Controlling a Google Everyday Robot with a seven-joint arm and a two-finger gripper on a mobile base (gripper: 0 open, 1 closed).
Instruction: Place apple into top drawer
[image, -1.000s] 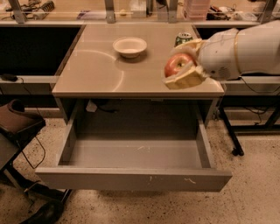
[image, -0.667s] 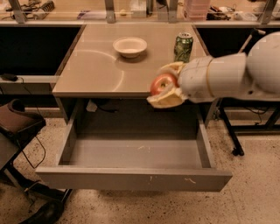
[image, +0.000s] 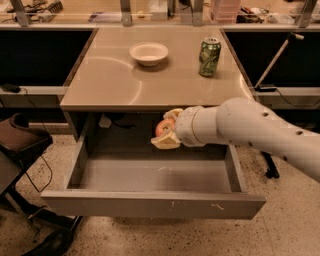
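While the table (image: 150, 87) stands square in front of me, I will place everything else by it. Off the table's left side, low to the speckled floor, sits a dark brown chair (image: 22, 142), and a thin black cable (image: 36, 120) hangs down between it and the table.

On the table top, toward the back and a little left of the middle, a shallow white bowl (image: 148, 53) sits upright. Under the table top, the top drawer (image: 150, 202) is pulled well out toward me. Its plain grey front panel carries small white scuffs on its right half, and its floor shows a few pale marks.

Just below the table's front edge and slightly right of its middle, the gripper (image: 164, 129) hangs over the rear part of the open drawer. Its cream-coloured fingers (image: 161, 143) are clamped on the apple (image: 163, 126), one above it and one beneath. The apple, red with a yellowish blush, is held in the air, clear of the drawer floor.

At the back right of the table top a green soda can (image: 209, 50) stands upright, well apart from the bowl. The white arm (image: 260, 131) reaches in from beyond the table's right front corner, crossing above the drawer's right wall.
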